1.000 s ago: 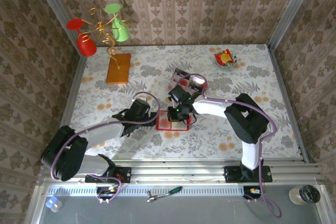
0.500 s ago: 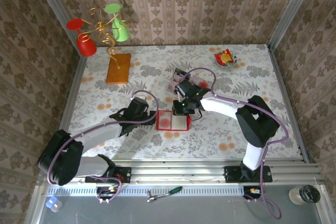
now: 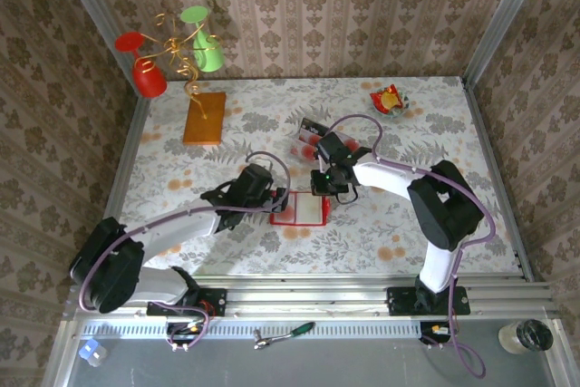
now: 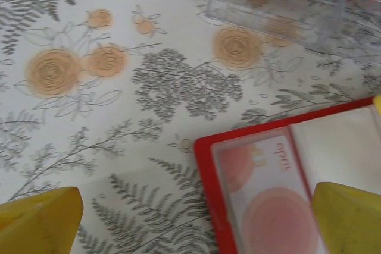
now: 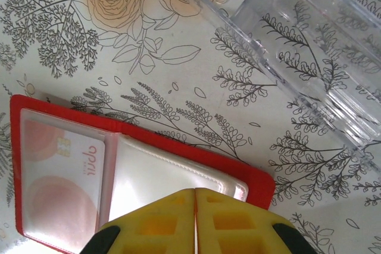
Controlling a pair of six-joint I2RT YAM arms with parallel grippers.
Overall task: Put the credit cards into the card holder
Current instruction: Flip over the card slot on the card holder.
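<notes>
My right tool (image 5: 194, 197) is closed and empty over the flat bright-red folding card holder (image 5: 178, 149). My left tool (image 4: 193, 221), spread wide, brackets its corner and may shove it.

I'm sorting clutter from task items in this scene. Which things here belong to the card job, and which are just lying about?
Belongs to the job:
- card holder, lying open
- credit cards in the clear tray
- one card already in a pocket

Just lying about:
- snack wrapper
- orange-brown block
- red glass, green glass
- wrench

One card holder (image 3: 304, 213); one card (image 5: 59, 171) in it; one clear tray (image 5: 309, 46); one snack wrapper (image 3: 389, 100).
</notes>
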